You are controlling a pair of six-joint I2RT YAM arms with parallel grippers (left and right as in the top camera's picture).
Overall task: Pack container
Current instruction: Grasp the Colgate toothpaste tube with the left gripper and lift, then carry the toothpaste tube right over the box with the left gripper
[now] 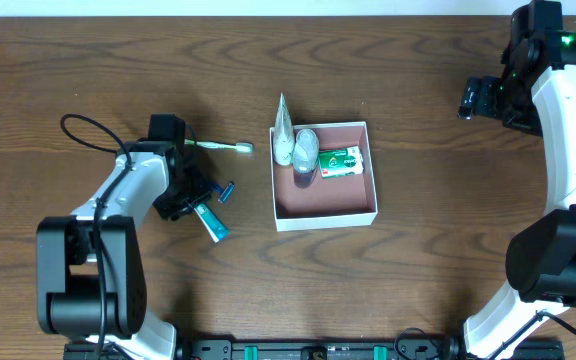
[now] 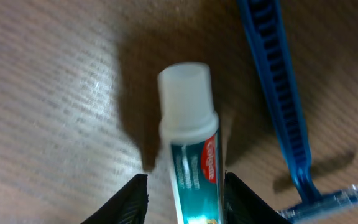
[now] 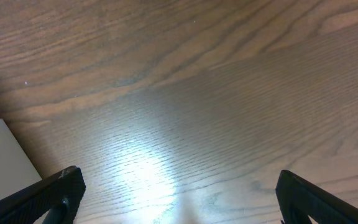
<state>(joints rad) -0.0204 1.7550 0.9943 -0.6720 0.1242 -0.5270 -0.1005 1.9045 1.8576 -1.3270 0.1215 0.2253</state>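
Left wrist view shows the left gripper with its jaws partly apart, straddling a small toothpaste tube that lies flat on the wooden table. A sliver of table shows between one black finger and the tube. The other finger stands just beside the tube's far edge, and I cannot tell whether it touches. The tube is not clenched. Its white cap points away from the fingers. A blue razor lies just beside the tube, apart from both fingers.

From overhead, a toothbrush lies on the table near the left arm, outside the box.

The right gripper is spread wide over bare wood, with nothing between its fingers. It hangs at the far right of the table, well apart from the box.

The container sits near the middle of the table, between the two arms, with white walls and a pinkish-brown floor. Its far half holds a green-labelled packet, a small clear bottle just beside it, and a white pointed thing leaning over the far left corner. The near half of the floor is bare.
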